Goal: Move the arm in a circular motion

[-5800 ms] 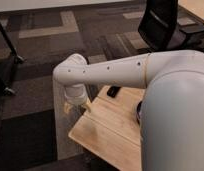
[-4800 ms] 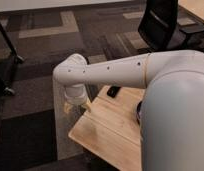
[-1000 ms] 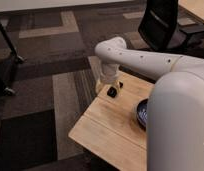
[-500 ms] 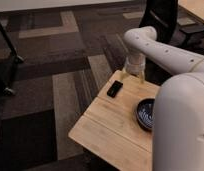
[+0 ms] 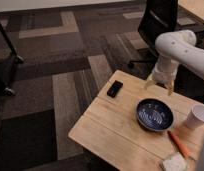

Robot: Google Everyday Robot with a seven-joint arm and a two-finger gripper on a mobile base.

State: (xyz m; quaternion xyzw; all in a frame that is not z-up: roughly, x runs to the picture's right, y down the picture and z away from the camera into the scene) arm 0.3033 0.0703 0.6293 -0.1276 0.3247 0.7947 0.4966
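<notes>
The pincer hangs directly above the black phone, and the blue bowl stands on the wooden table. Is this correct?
No. The camera view shows the pincer above the far edge of the wooden table, behind the blue bowl, well right of the black phone. The bowl part is right.

Dim, even light; glare on the arm [image 5: 182, 47], tool [image 5: 160, 86] above table's [image 5: 110, 130] far edge.

A dark grey carpet [image 5: 55, 50] with paler tan bands and patches covers the floor. A light plank table [image 5: 110, 134] stands at the lower right. Behind it sits a black office chair [image 5: 162, 25] on a star base, and a second wooden tabletop [image 5: 197, 7] shows in the top right corner. A black wheeled stand [image 5: 5, 67] stands at the left edge. The gripper [image 5: 159, 86] hangs over the table's far edge.
</notes>
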